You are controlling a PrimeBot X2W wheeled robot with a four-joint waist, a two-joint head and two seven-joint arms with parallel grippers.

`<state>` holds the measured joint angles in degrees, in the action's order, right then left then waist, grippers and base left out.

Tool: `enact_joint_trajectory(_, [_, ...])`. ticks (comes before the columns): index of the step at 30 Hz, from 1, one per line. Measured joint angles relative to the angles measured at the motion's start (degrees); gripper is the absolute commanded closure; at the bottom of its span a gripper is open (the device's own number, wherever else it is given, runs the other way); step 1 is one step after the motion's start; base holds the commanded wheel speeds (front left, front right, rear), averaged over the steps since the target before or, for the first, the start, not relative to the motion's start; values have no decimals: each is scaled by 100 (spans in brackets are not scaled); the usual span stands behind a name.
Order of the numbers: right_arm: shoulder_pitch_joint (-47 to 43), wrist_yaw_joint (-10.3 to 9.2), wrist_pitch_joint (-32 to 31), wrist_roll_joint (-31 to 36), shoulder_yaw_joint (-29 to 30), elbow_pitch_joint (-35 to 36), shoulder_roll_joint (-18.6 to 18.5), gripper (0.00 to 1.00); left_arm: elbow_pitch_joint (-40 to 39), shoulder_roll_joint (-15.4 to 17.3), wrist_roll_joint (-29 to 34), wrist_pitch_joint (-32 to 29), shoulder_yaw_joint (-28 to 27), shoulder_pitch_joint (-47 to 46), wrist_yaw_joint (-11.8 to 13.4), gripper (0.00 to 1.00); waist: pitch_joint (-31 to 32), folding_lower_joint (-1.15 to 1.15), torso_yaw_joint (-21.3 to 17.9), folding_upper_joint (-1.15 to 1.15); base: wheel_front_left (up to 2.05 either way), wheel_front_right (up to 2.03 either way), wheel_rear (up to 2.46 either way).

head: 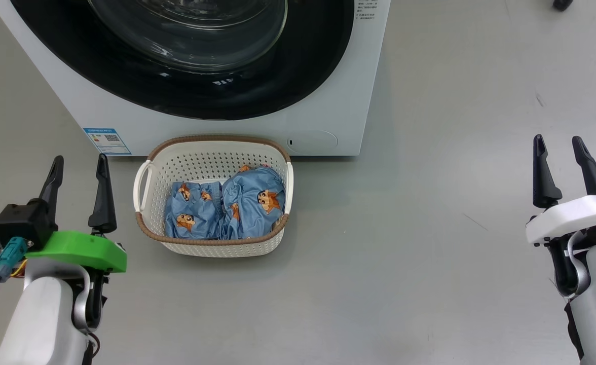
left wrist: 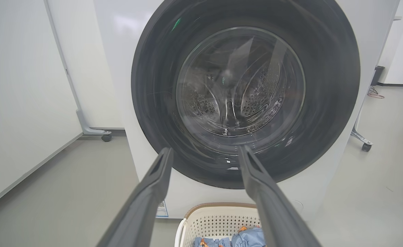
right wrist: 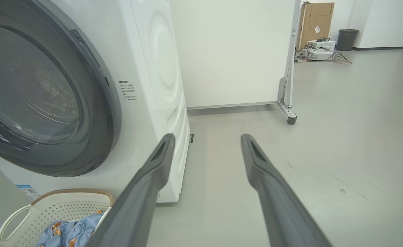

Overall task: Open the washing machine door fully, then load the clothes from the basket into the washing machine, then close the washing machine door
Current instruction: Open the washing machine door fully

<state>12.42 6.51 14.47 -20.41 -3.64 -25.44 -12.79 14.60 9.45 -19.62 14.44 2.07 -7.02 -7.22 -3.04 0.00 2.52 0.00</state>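
The white washing machine (head: 227, 126) stands ahead with its round black-rimmed door (head: 191, 61) closed flat against its front; the drum shows through the glass (left wrist: 239, 82). On the floor in front of it sits the cream basket (head: 212, 152), holding the light blue cartoon-print clothes (head: 227, 205). My left gripper (head: 79, 167) hovers open and empty just left of the basket. Far off at the right, my right gripper (head: 560, 147) is open and empty too. In the right wrist view the door (right wrist: 50, 103) and basket (right wrist: 50, 209) lie to the left of the fingers (right wrist: 160, 161).
White partition panels on castor feet (left wrist: 105, 137) (right wrist: 291, 119) stand on both sides of the washer. A cardboard box (right wrist: 316, 17), a bin (right wrist: 346, 38) and cabled equipment (right wrist: 319, 53) sit far back. Grey floor stretches to the right of the basket.
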Motion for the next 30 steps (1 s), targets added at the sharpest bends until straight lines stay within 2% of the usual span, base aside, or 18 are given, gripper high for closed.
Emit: enact_joint_trajectory(30, [-2, 46, 0, 77, 160, 66, 19, 0, -25, 46, 65, 0, 277, 91, -7, 0, -28, 0, 25, 0, 0, 0, 0])
